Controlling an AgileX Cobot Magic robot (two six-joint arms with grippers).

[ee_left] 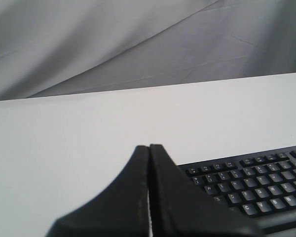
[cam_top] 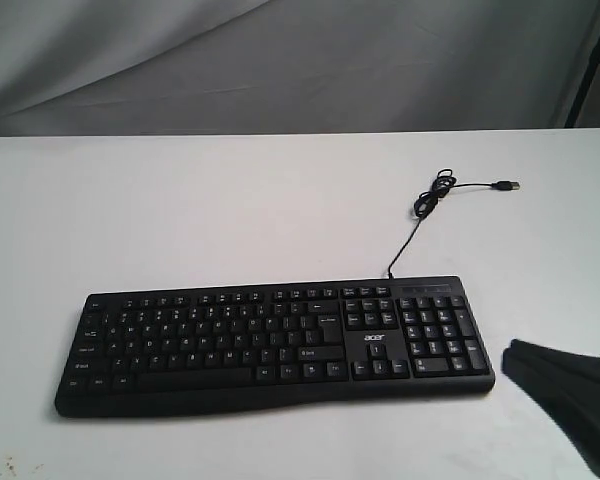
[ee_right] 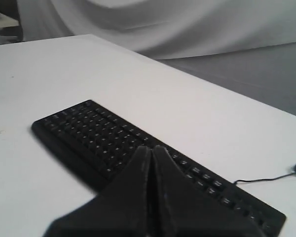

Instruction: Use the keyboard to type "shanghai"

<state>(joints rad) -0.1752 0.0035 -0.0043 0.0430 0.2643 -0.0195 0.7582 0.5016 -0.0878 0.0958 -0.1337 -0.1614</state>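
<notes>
A wide black keyboard (cam_top: 275, 345) with white legends and an "acer" logo lies across the front of the white table (cam_top: 180, 210). Its thin black cable (cam_top: 430, 200) runs back to a loose USB plug. My right gripper (cam_top: 512, 352) is shut and empty, hovering just off the keyboard's number-pad end at the lower right. In the right wrist view the shut fingertips (ee_right: 152, 148) hang over the keyboard (ee_right: 89, 128). My left gripper (ee_left: 149, 146) is shut and empty, off the left end of the keyboard (ee_left: 256, 182); it does not show in the exterior view.
The coiled part of the cable and the USB plug (cam_top: 507, 186) lie behind the keyboard at the right. A grey cloth backdrop (cam_top: 280, 60) hangs behind the table's far edge. A dark stand (cam_top: 592, 60) rises at the far right.
</notes>
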